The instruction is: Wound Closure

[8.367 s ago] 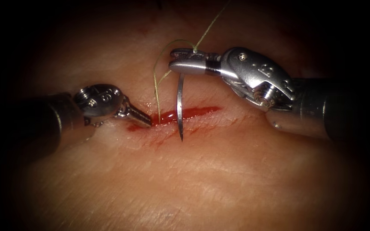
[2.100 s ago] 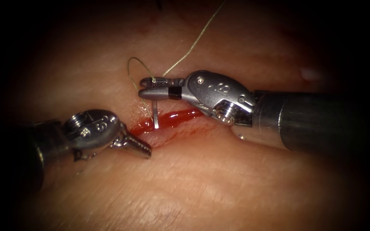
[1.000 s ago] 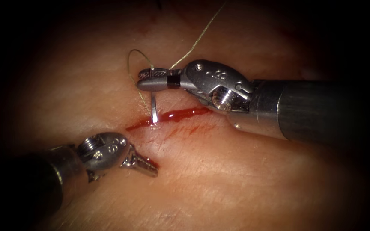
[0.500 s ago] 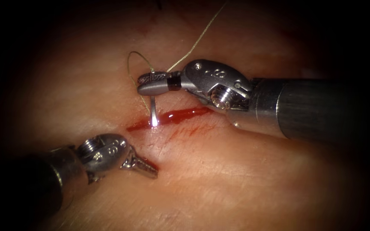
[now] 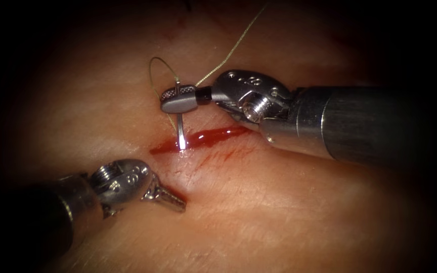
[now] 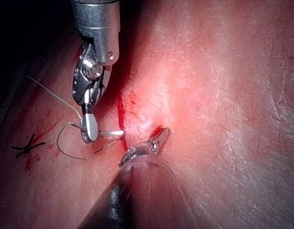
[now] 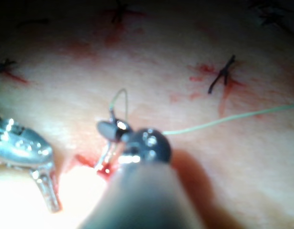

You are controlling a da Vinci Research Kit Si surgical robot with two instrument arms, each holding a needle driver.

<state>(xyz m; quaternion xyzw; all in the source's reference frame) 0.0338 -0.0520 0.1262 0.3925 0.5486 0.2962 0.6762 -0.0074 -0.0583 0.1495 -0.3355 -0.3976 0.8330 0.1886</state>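
Needle [image 5: 180,132] hangs clamped in the right tool [image 5: 178,99], tip at the cut [image 5: 203,139]. Left tool [image 5: 170,198], shut and empty, rests nearby; wrist views add dark knots [image 6: 26,146].

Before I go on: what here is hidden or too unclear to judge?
- Needle tip: endoscope view, lost in glare and red fluid at the cut; depth in tissue unknown.
- Left end effector: jaw gap too small to read.
- Thread: far end cut off by the top edge.

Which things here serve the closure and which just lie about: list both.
In use: needle, tip at the cut, held near its thread end by the right tool; thread; tissue; left tool, holding nothing.
Lying about: dark finished stitches; red fluid.
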